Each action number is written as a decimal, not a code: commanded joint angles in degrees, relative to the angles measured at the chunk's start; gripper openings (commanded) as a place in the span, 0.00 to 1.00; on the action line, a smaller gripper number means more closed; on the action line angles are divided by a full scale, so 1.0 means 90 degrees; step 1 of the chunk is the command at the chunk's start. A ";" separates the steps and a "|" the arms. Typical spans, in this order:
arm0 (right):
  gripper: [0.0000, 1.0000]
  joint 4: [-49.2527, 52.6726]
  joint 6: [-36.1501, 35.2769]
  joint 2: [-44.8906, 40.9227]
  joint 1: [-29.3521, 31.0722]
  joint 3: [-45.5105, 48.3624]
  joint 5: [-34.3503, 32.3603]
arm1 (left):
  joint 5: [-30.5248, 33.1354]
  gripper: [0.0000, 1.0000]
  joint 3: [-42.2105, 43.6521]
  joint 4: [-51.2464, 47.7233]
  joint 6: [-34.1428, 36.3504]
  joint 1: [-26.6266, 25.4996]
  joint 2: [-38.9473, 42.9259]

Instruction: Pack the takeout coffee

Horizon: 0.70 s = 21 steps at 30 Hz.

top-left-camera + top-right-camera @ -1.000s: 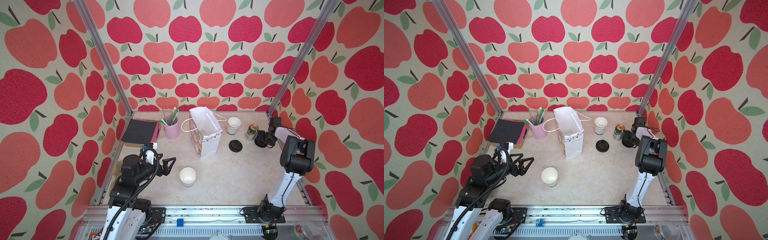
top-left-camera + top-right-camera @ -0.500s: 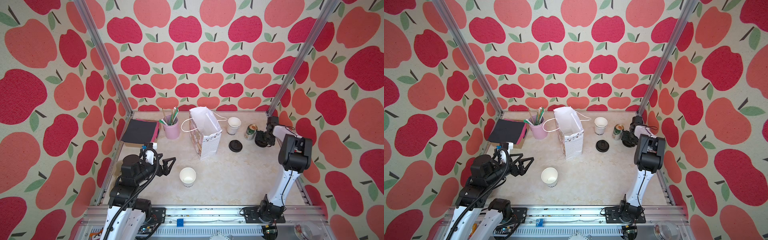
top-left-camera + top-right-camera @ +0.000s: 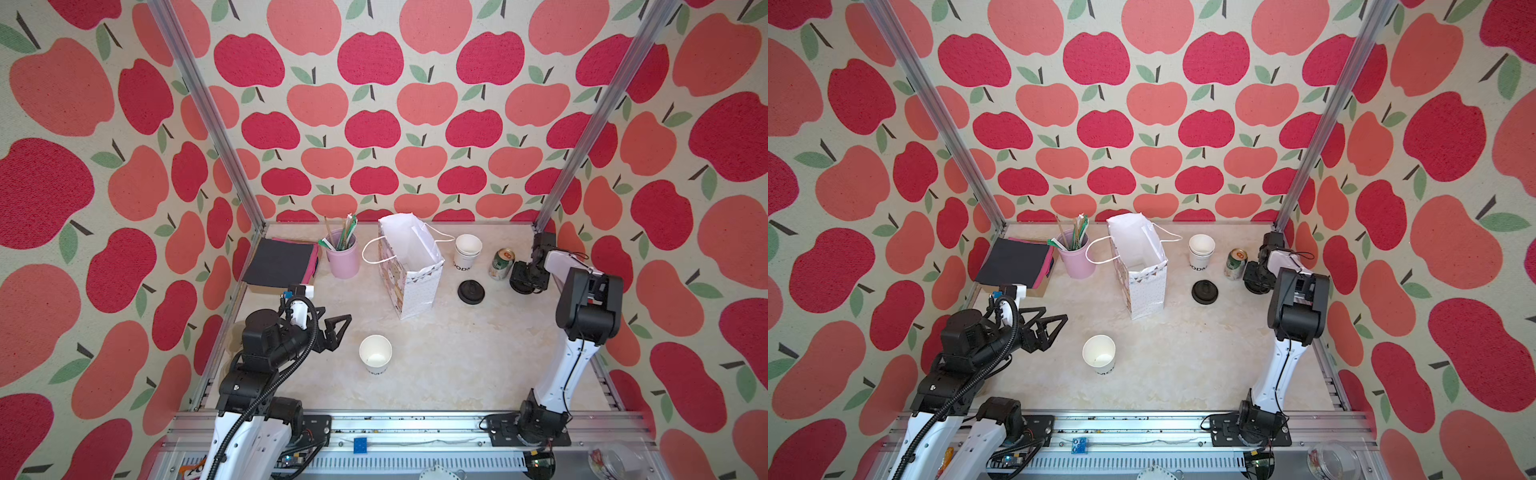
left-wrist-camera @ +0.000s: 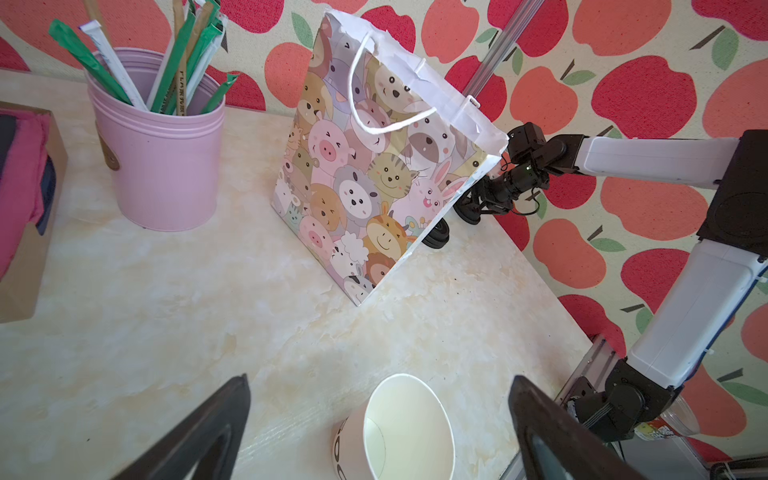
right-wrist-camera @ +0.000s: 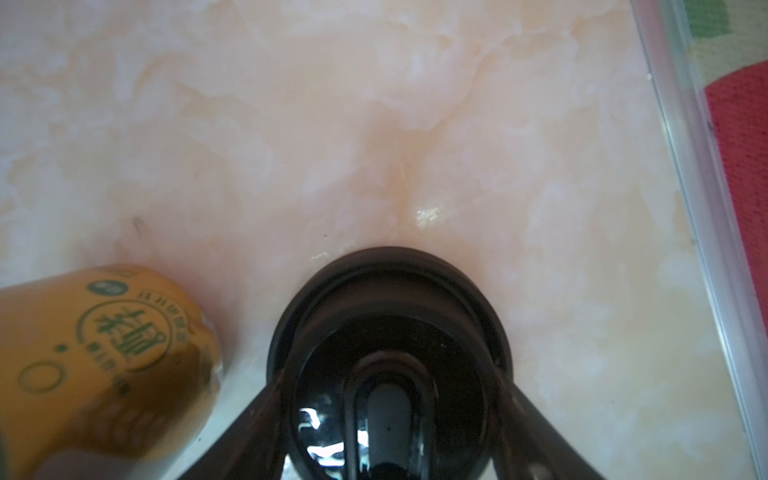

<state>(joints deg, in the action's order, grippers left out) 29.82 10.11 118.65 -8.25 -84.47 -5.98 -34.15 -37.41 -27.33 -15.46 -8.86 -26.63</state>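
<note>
Wrist views: a round black plastic lid is straddled by the right hand, grip not discernible, while the lidless white paper cup is stood near the wide-open left hand.

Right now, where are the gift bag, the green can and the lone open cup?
gift bag (image 3: 417, 291): a top view, dotted side panel.
green can (image 3: 500, 269): a top view, side wall.
lone open cup (image 3: 375, 353): a top view, inner wall.

Takeout coffee, black lid, upright, far right
</note>
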 commanded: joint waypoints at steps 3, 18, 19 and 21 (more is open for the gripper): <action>0.66 0.0178 0.0118 -0.0459 0.0023 0.0568 -0.0093 | -0.0141 0.99 0.0075 0.0127 0.0030 0.0032 0.0078; 0.65 0.0014 0.0577 -0.3615 0.0134 0.2228 0.0385 | -0.0150 0.99 0.0084 0.0147 0.0029 0.0029 0.0145; 0.65 0.0048 0.0581 -0.3838 0.0166 0.2294 0.0430 | -0.0151 0.99 0.0084 0.0150 0.0029 0.0037 0.0147; 0.65 0.0163 0.0606 -0.4307 0.0262 0.2400 0.0594 | -0.0151 0.99 0.0084 0.0146 0.0019 0.0042 0.0146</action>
<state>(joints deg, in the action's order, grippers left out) 29.54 14.04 84.62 -7.14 -64.60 -3.51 -34.17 -37.32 -27.18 -15.49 -8.86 -26.13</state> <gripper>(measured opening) 0.702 0.992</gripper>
